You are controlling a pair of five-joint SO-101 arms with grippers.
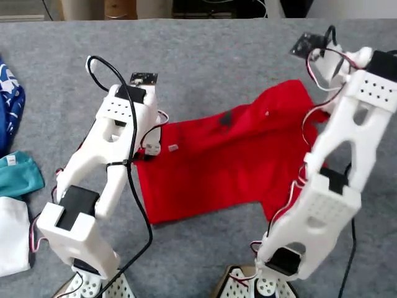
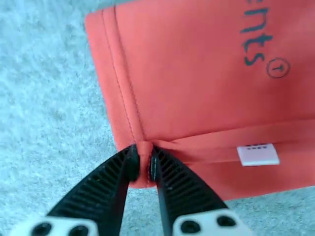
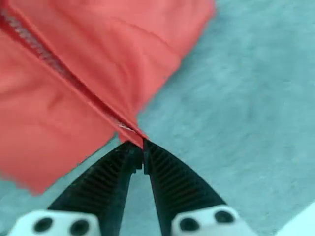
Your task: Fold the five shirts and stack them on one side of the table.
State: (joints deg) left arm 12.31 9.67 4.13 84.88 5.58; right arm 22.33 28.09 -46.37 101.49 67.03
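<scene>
A red shirt point(image 1: 217, 161) lies spread across the middle of the grey table. My left gripper point(image 1: 151, 148) sits at the shirt's left edge, shut on the hem seam point(image 2: 143, 150) near a white label point(image 2: 257, 155). Over at the shirt's right end, my right gripper point(image 1: 322, 112) is shut on a seam corner point(image 3: 134, 132) of the red fabric point(image 3: 88, 64). At the table's left edge lie a blue patterned shirt point(image 1: 9, 99), a teal shirt point(image 1: 18, 174) and a white shirt point(image 1: 12, 236).
The grey cloth table point(image 1: 205, 56) has free room along its far side. Both arm bases stand at the near edge, with cables hanging off the arms.
</scene>
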